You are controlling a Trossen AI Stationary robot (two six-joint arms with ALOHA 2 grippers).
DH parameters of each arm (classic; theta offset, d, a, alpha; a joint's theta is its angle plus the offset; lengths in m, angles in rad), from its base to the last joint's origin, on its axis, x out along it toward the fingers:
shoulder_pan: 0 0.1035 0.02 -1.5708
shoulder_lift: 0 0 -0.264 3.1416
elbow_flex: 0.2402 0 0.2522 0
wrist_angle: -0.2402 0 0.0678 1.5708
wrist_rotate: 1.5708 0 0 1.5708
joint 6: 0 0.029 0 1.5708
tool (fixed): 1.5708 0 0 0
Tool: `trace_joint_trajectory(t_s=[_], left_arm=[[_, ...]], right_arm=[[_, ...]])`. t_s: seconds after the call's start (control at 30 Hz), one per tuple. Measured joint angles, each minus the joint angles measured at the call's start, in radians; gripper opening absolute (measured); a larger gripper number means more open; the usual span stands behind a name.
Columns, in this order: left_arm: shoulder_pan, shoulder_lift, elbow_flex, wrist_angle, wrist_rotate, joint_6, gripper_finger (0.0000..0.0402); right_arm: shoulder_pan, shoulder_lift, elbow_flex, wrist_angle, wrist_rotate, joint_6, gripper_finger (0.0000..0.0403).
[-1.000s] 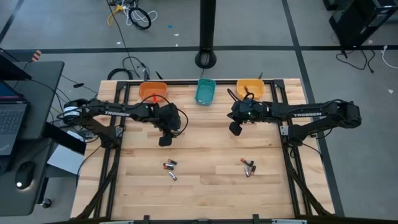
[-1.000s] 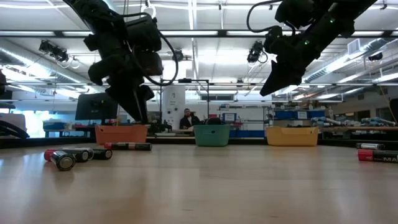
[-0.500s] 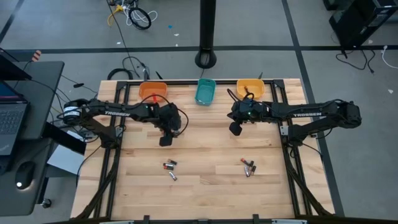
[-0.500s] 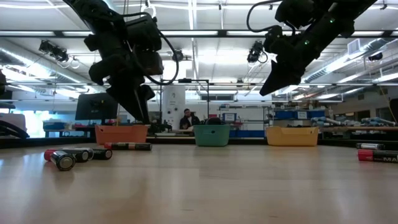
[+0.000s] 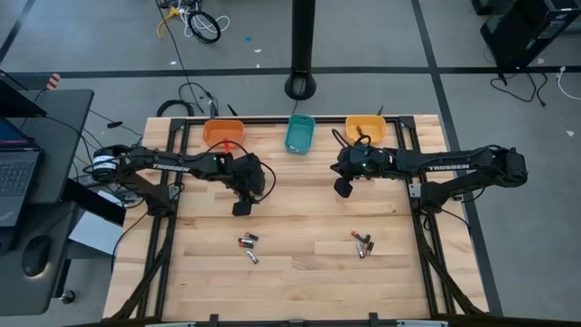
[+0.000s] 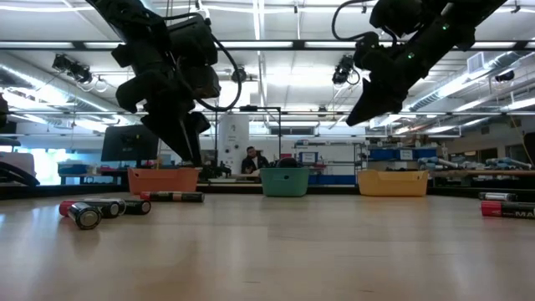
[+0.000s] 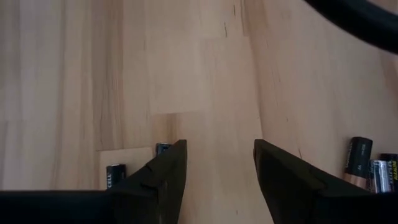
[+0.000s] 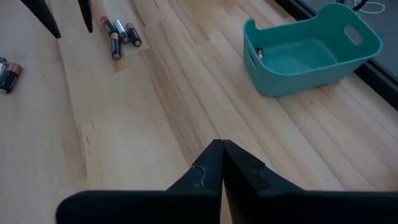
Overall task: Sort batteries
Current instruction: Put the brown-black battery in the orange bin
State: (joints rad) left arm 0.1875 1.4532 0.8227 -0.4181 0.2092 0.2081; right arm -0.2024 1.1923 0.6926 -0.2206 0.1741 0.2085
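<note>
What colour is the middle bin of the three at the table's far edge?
Teal. The middle bin shows best in the right wrist view.

Dark cabled arms, white TROSSEN lettering

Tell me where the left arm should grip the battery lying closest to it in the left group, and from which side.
Grip that battery across the middle of its barrel, coming straight down from above. It lies flat on the table, so only its round sides are free. The left end effector hangs open above the wood; turn it so the fingers close across the barrel, probably clear of the neighbouring cells.
</note>
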Motion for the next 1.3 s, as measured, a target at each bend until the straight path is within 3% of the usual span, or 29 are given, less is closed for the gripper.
trace_joint_trajectory(t_s=[0.9,1.3], left_arm=[[0.002,0.086,0.048,-0.064,-0.006,0.028,0.0192],[0.002,0.189,0.049,-0.03,-0.098,0.052,0.018]], right_arm=[[-0.002,0.0,0.0,0.003,0.013,-0.029,0.0014],[-0.002,0.0,0.0,0.011,0.016,-0.031,0.0015]])
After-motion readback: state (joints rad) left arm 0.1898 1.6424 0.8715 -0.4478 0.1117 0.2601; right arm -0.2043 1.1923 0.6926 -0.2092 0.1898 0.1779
